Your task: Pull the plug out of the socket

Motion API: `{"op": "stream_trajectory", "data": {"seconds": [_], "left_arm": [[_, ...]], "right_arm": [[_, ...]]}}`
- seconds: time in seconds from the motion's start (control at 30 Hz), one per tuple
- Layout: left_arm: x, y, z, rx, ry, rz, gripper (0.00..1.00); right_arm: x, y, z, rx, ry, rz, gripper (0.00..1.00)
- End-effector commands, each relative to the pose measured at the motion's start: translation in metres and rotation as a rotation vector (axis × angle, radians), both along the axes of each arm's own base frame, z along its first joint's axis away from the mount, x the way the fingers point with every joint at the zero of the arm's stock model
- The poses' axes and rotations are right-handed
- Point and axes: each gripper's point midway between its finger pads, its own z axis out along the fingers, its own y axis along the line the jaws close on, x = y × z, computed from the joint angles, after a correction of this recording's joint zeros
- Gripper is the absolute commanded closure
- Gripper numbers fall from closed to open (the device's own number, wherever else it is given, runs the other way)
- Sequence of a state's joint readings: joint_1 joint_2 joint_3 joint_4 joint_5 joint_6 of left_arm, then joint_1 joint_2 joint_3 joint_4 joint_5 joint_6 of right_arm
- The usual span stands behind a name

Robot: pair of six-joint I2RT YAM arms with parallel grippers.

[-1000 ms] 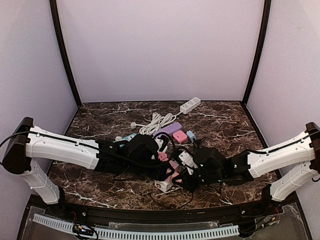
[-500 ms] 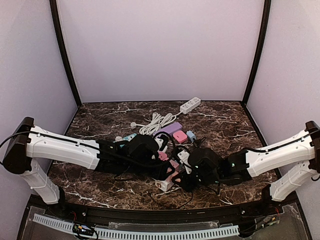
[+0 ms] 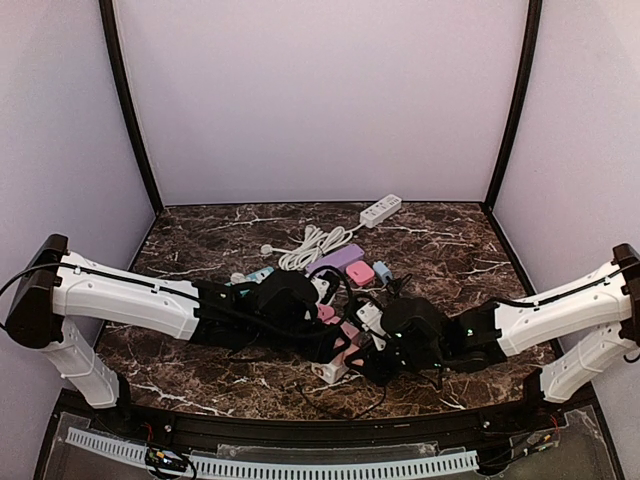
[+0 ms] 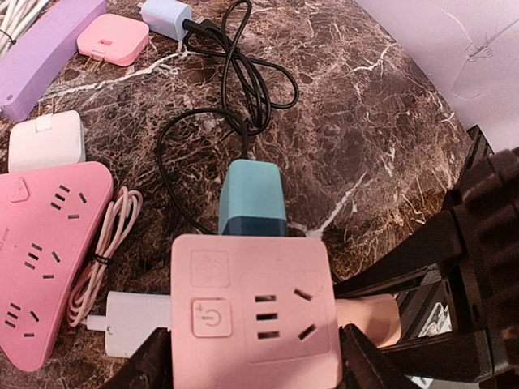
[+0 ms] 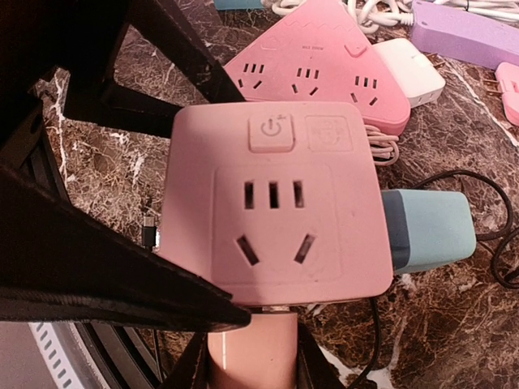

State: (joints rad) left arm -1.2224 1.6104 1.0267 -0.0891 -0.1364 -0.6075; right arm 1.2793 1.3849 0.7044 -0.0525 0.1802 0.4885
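Two claws on one thing: the left gripper (image 4: 255, 369) is clamped across the pink plastic cube socket (image 4: 253, 312), low centre of its wrist view. The right gripper (image 5: 251, 361) pinches the pink plug in the cube. The teal-blue boxy plug (image 4: 252, 198) sits seated in the cube's far side, its thin black cord (image 4: 243, 73) looping toward upper centre.
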Motion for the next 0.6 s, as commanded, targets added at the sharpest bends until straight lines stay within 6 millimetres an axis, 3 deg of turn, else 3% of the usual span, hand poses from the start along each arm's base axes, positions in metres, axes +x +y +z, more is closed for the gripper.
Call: {"op": "stream_trajectory", "data": {"seconds": [0.0, 0.57], "left_arm": [[-0.0152, 0.0237, -0.0352, 0.144, 0.040, -0.054, 0.64], [-0.0187, 0.0219, -0.0347, 0.138, 0.039, -0.089, 0.65]], "right_arm": [[0.0054, 0.0127, 0.0266, 0.125, -0.059, 0.046, 1.00], [-0.0011, 0.0174, 0.0276, 0.210, -0.025, 0.128, 1.00]]}}
